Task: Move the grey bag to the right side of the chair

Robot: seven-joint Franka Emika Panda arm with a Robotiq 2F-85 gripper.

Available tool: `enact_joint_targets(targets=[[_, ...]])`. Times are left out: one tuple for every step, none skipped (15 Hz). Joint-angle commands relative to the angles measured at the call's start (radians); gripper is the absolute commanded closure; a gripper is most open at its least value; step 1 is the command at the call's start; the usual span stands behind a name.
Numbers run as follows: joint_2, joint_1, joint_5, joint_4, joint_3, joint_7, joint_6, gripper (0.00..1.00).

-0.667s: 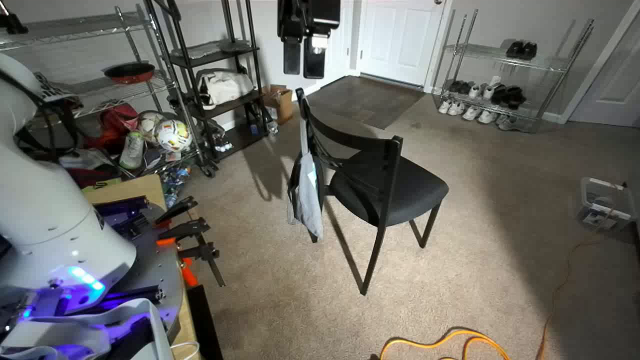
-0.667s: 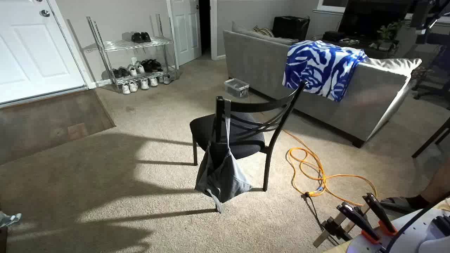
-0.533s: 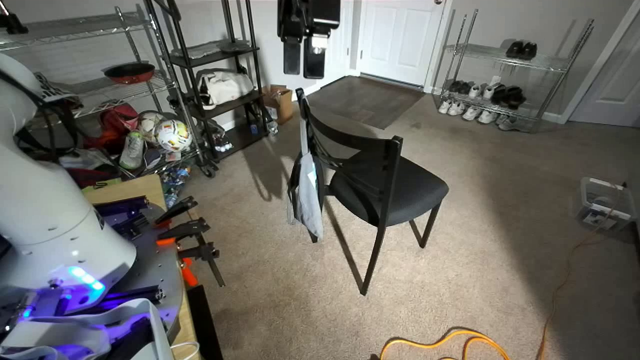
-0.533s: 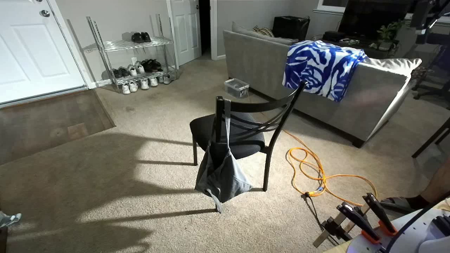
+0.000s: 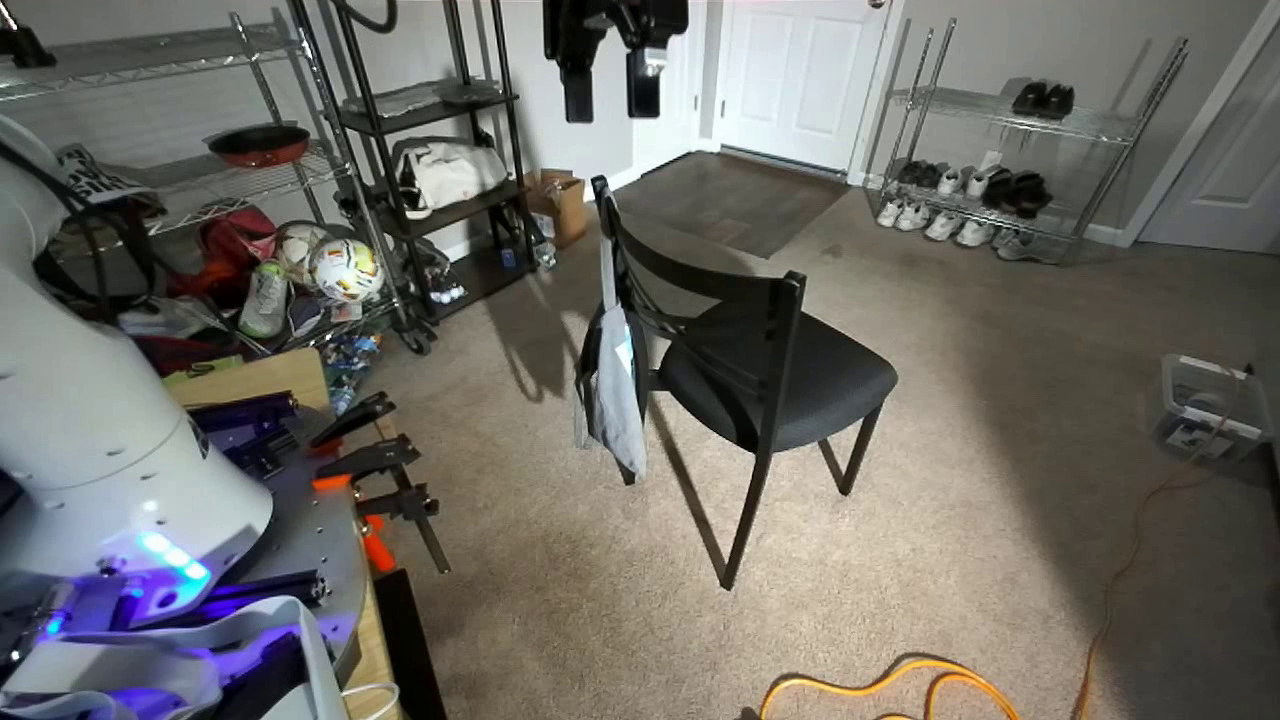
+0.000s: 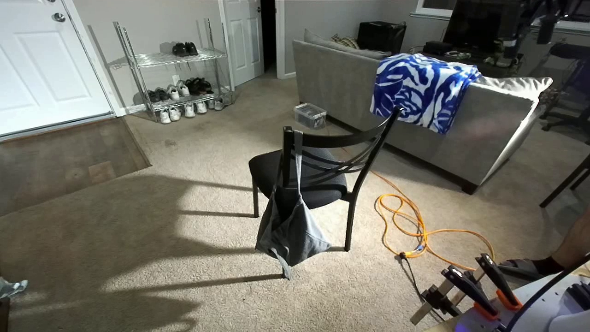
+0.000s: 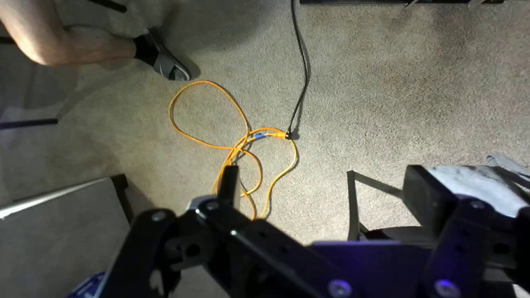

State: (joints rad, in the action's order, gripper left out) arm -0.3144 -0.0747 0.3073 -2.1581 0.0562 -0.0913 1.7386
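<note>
Chair [image 6: 318, 180] sits mid-frame in both exterior views, not moved. Grey bag [image 5: 620, 400] not moved either: hung by a strap [image 6: 298, 159] from the left post [image 6: 286, 154] of the chair back. Change is in the gripper [image 5: 611, 106], top centre in an exterior view: higher in the frame now, fingers [image 5: 644, 92] showing a wider gap, whether from opening or turning can't tell. Fingers well apart, nothing held, bag not touched. Wrist view has the bag at the right edge, partly behind a finger, so probably not lined up yet. Reads as set-up before the grasp, arm already moving. Next likely calls for coming down to the strap, lifting it off, shifting to the right post [image 6: 384, 138]. Thin loop could snag.
</note>
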Motion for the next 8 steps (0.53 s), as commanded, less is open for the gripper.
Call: enact_joint_targets(targets=[[0.114,0.069,0.053,0.081,-0.072,-0.026,0.028,0.0],[0.158,0.092,0.058,0.117,-0.093,-0.036,0.028,0.0],[0.192,0.111,0.066,0.146,-0.11,-0.048,0.033,0.0],[0.225,0.128,0.082,0.172,-0.127,-0.056,0.041,0.0],[0.253,0.143,0.102,0.195,-0.141,-0.066,0.051,0.0],[0.281,0.155,0.127,0.218,-0.152,-0.078,0.062,0.0],[0.305,0.166,0.149,0.239,-0.159,-0.099,0.075,0.0],[0.329,0.175,0.174,0.26,-0.166,-0.119,0.09,0.0]])
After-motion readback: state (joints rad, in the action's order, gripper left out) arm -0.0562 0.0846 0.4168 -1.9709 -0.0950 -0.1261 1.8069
